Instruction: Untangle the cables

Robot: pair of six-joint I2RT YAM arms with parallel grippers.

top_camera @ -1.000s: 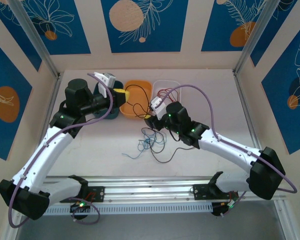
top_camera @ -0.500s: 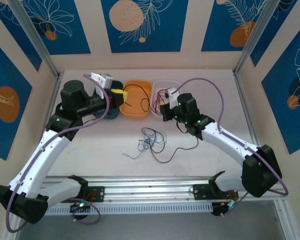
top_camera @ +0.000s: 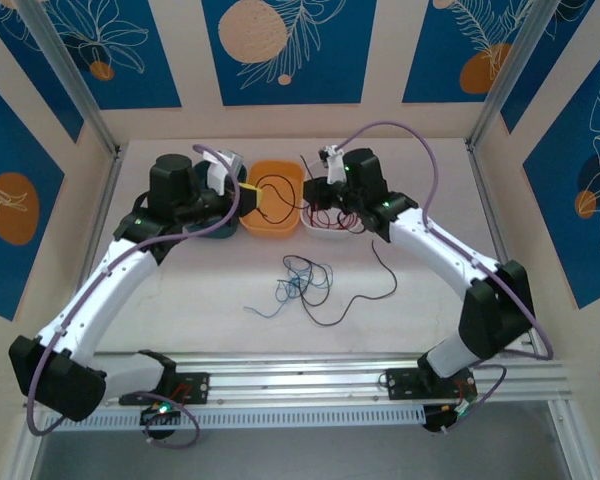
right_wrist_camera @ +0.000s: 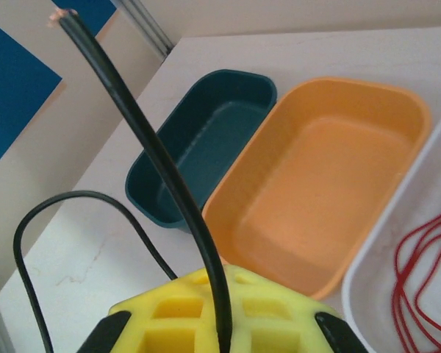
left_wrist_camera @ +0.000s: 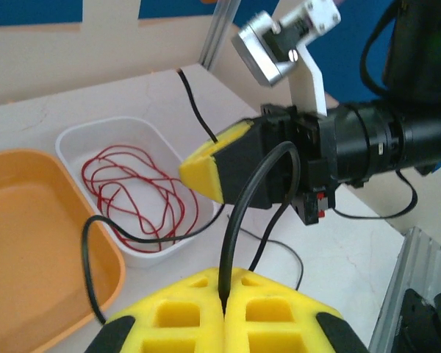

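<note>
A black cable (top_camera: 272,190) is stretched over the orange bin (top_camera: 280,224) between my two grippers. My left gripper (left_wrist_camera: 226,285) is shut on one part of it, by the teal bin (top_camera: 220,232). My right gripper (right_wrist_camera: 221,279) is shut on another part, above the white bin (top_camera: 325,232); the cable's cut end (right_wrist_camera: 62,16) sticks up past its fingers. A red cable (left_wrist_camera: 136,187) lies coiled in the white bin (left_wrist_camera: 81,140). A separate loose tangle of blue and black cables (top_camera: 302,283) lies on the table.
Three bins stand in a row at the back: teal (right_wrist_camera: 206,136), orange (right_wrist_camera: 331,176), white (right_wrist_camera: 375,294). Aluminium posts (top_camera: 75,90) and patterned walls enclose the table. The right arm's lilac cable (top_camera: 420,150) arches over the back right.
My right gripper has shut on the black cable and moved it back a little, above the white bin. The left arm moved slightly down, still gripping.
</note>
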